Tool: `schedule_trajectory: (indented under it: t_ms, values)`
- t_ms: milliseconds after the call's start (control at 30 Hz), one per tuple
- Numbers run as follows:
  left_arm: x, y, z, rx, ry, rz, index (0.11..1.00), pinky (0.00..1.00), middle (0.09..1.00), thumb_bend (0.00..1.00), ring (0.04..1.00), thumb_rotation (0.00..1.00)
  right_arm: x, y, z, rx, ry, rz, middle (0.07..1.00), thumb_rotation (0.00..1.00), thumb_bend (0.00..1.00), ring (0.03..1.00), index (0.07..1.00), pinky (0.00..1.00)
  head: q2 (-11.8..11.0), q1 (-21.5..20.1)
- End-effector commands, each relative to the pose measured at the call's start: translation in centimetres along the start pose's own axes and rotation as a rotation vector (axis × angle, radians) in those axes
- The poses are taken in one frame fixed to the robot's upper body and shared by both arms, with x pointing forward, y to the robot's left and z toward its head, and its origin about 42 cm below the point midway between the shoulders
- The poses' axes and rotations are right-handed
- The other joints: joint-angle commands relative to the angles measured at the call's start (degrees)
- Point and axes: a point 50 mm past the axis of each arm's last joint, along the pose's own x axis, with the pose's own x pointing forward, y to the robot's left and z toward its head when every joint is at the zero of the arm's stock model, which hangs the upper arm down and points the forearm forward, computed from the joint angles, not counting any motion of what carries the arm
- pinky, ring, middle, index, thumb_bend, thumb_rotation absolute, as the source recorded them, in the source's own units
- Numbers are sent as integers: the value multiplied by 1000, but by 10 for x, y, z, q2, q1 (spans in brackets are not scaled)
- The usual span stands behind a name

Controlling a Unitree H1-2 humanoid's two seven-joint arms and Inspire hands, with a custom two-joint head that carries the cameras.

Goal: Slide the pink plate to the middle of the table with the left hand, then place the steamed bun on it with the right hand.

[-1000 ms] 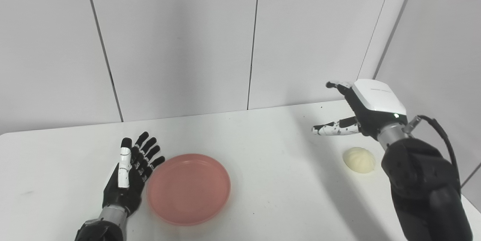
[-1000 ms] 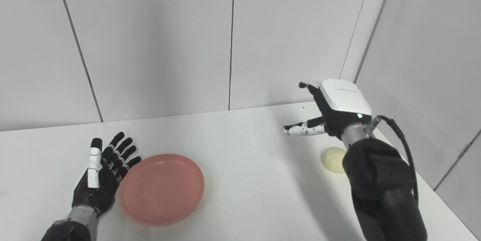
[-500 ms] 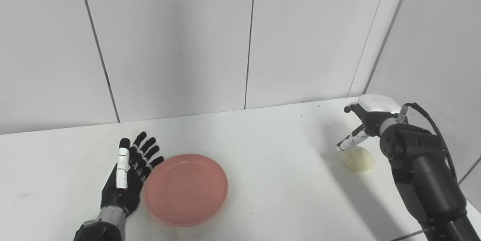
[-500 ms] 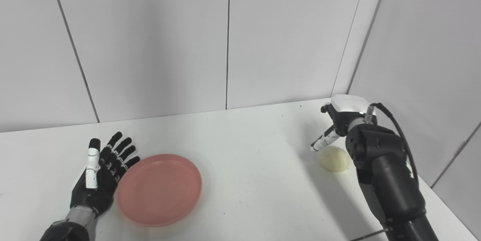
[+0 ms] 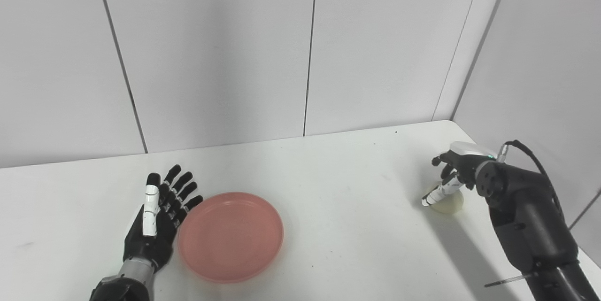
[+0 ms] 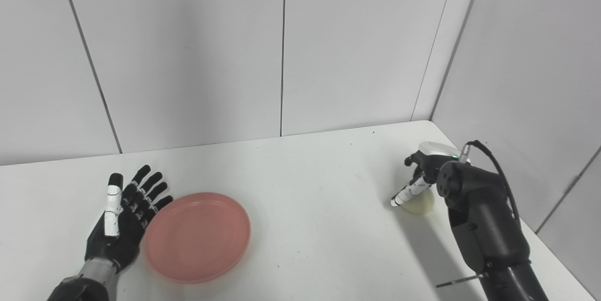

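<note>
Steamed bun now under the right hand; pink plate waits left of the table's middle.

Left eye view: the pale round steamed bun (image 5: 446, 202) lies near the white table's (image 5: 338, 207) right edge, and the black-and-white right hand (image 5: 450, 175), raised a second ago, has dropped onto it, fingers curling round but not clearly closed. Right eye view: the round pink plastic plate (image 6: 197, 236) sits near the front edge, the spread left hand (image 6: 121, 226) just beside its rim. The pick-up seems about to begin.

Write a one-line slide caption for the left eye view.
Right hand reaches onto the bun; open left hand waits beside the plate.
</note>
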Motion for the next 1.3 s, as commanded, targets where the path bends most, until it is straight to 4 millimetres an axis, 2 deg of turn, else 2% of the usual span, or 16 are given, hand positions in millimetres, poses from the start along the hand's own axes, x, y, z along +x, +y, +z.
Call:
schedule_trajectory:
  t_ms: [0, 67, 167, 267, 433, 467, 500, 633, 733, 767, 933, 1067, 1200, 1267]
  values:
    - [-5, 2, -10, -18, 53, 7, 936, 833, 927, 786, 920, 936, -1, -20, -5, -17, 19, -72, 694, 420, 1000, 580, 858, 505, 1, 1]
    - [-5, 3, -9, -16, 54, 6, 936, 829, 929, 792, 925, 936, 3, -16, -7, -26, 37, -63, 621, 419, 1000, 489, 858, 420, 1, 2]
    - [-5, 3, -9, -21, 55, 8, 931, 828, 928, 792, 926, 927, 9, -10, -13, -32, 59, -59, 587, 407, 1000, 451, 858, 384, 2, 1]
    - [-5, 3, -8, -22, 57, 11, 932, 828, 924, 791, 927, 924, 14, -6, -18, -34, 78, -48, 593, 394, 1000, 443, 852, 374, 4, 1]
    - [-5, 2, -8, -14, 60, 9, 931, 822, 921, 780, 928, 939, 22, 7, -29, -14, 102, -36, 605, 369, 1000, 489, 836, 433, 7, 4]
    - [-6, 2, -8, -16, 59, 8, 931, 821, 920, 780, 928, 940, 23, 8, -30, -16, 103, -32, 619, 368, 1000, 511, 831, 459, 8, 4]
    - [-6, 2, -8, -17, 60, 8, 933, 819, 917, 780, 925, 939, 23, 9, -31, -21, 105, -31, 663, 366, 1000, 575, 814, 531, 9, 4]
    - [-6, 3, -7, -18, 65, 3, 936, 820, 921, 782, 925, 941, 21, 12, -30, -67, 115, -66, 706, 383, 1000, 623, 796, 555, 9, 2]
    - [-5, 3, -8, -17, 68, 3, 936, 807, 915, 785, 922, 939, 20, 14, -29, -115, 117, -82, 765, 417, 1000, 696, 802, 601, 8, 3]
    - [-4, 2, -8, -17, 68, 1, 936, 806, 911, 783, 920, 941, 20, 14, -29, -118, 115, -83, 797, 420, 1000, 744, 804, 650, 8, 4]
    - [-4, 1, -8, -16, 66, -1, 935, 806, 913, 779, 918, 942, 17, 14, -30, -103, 112, -87, 842, 413, 1000, 818, 804, 727, 8, 5]
    - [-4, 0, -7, -12, 66, -4, 936, 808, 923, 778, 918, 944, 14, 11, -31, -105, 119, -90, 855, 400, 1000, 822, 803, 707, 9, 5]
    - [-4, 0, -8, -11, 67, -2, 943, 806, 919, 781, 919, 946, 4, 6, -32, -116, 98, -97, 859, 417, 1000, 791, 799, 643, 9, 5]
    - [-4, -1, -6, -11, 64, -2, 944, 806, 915, 781, 916, 945, -5, 3, -32, -110, 84, -117, 860, 401, 1000, 823, 796, 681, 10, 5]
